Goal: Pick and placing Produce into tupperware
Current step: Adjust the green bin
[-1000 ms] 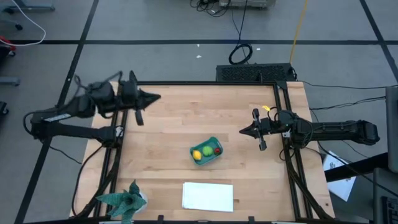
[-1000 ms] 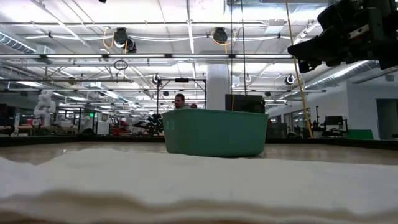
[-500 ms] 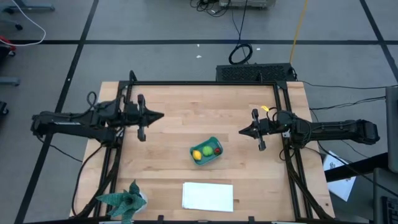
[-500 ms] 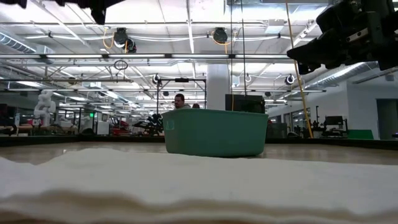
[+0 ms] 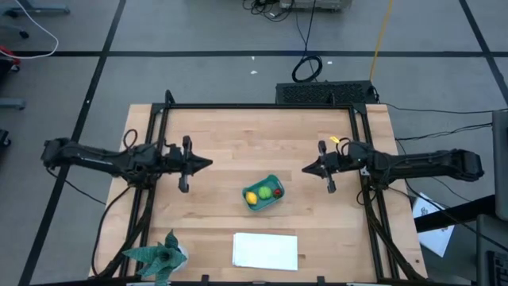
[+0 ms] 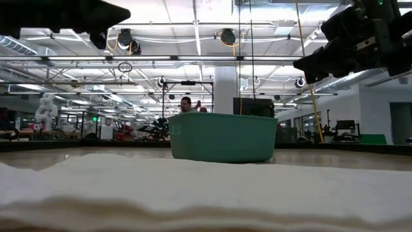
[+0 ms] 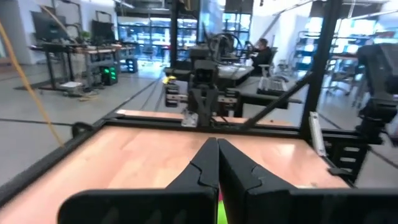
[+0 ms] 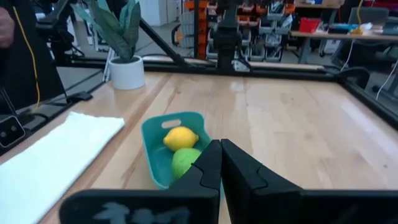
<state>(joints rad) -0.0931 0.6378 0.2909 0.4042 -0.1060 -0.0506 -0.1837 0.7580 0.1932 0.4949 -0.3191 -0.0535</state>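
The teal tupperware (image 5: pixel 263 194) stands on the wooden table near its middle. Inside it lie the produce: a yellow lemon (image 5: pixel 252 197), a round green fruit (image 5: pixel 263 191) and a tiny red one (image 5: pixel 277 191). My left gripper (image 5: pixel 208 164) hovers shut, pointing level toward the table's right, left of and farther back than the tub. My right gripper (image 5: pixel 305 168) hovers shut on the tub's right, pointing left. The right wrist view shows the tub (image 8: pixel 155 152) with the lemon (image 8: pixel 180 137) and the green fruit (image 8: pixel 186 160) beyond my shut fingers (image 8: pixel 221 144).
A flat white sheet (image 5: pixel 265 250) lies at the near edge in front of the tub and fills the low view's foreground (image 6: pixel 193 187). A teal spiky leafy object (image 5: pixel 159 256) stands at the near left corner. Black frame rails (image 5: pixel 262 106) run along the table's far, left and right sides.
My left gripper has come down and swung toward the table's near edge, staying shut, and now points level toward the right arm. The tub and the fruits have stayed where they were.
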